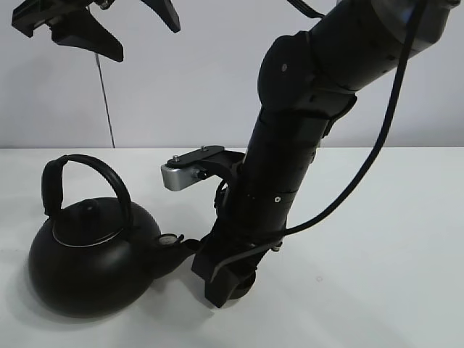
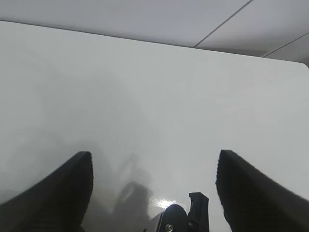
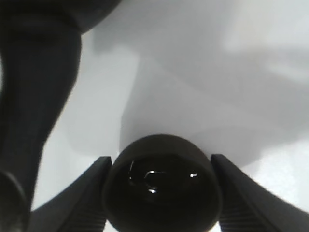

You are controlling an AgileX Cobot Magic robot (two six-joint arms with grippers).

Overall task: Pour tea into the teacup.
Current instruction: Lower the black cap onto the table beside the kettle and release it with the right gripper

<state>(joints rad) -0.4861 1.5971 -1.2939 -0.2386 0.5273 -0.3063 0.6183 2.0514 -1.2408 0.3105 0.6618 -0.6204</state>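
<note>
The right gripper (image 1: 228,288) reaches down to the white table (image 1: 384,290) and clasps the teacup (image 3: 161,188), with a finger (image 3: 89,195) pressed against each side of the small black bowl. Glints show inside the cup (whether they are liquid or mere sheen, the wrist view does not tell). The cup stands at the foot of the right arm, near the front of the table and just beside the spout (image 1: 172,250) of the kettle (image 1: 83,272). The kettle sits upright on the table, at the left of the high view, its arched handle (image 1: 98,174) raised and its spout pointing toward the gripper. Whether spout and gripper touch cannot be told. The left gripper (image 1: 145,38) hangs high above the kettle, well apart from it, its fingers (image 2: 53,193) spread wide and gripping nothing.
</note>
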